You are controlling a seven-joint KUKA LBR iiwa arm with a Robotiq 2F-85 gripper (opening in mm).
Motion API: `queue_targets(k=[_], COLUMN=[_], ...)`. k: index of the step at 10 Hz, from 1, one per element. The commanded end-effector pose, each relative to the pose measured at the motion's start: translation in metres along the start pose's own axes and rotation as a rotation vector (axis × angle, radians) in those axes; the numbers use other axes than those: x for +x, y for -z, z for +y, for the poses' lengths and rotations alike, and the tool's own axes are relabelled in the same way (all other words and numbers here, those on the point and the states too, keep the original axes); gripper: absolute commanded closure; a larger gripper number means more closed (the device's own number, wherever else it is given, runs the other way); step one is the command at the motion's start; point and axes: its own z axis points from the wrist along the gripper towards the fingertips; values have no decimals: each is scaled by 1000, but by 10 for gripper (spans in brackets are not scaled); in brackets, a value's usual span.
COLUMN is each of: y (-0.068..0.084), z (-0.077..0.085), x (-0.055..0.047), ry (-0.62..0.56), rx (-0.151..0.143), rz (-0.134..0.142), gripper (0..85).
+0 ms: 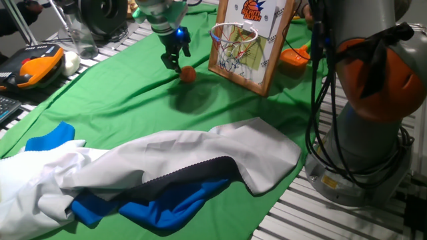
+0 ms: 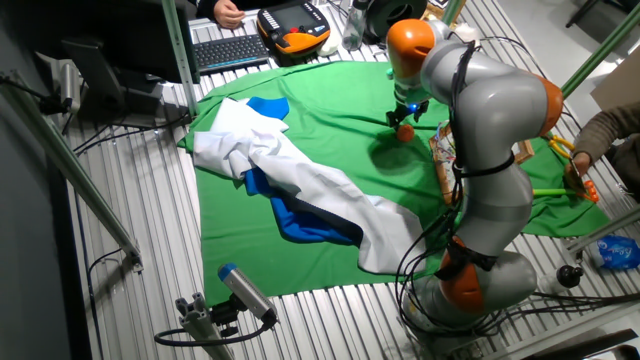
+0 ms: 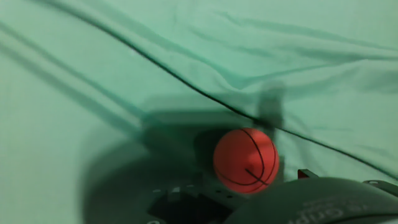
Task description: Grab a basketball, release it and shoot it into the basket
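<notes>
Oddly, basketball (image 1: 188, 73) loose beside the tool (image 1: 175, 59), its fingers spread open, tips cropped in hand view.

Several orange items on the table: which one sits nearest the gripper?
The basketball, small, round, on the green cloth right beside the gripper. The basket rim and orange scoop lie farther right.

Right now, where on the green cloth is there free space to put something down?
Bare green cloth lies between the basketball and the white and blue garment. It is crowded near the basket, where the end effector hangs beside the ball.
</notes>
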Motion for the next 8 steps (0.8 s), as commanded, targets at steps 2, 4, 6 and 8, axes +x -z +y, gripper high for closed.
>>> queue_targets(k=[2, 4, 6, 8], y=[-7, -28, -34, -41], z=[-1, -7, -7, -7], x=[-4, -12, -12, -9], ry=[2, 19, 23, 20], rx=[1, -21, -27, -30], rz=[-9, -25, -30, -44], gripper=[170, 170, 170, 170])
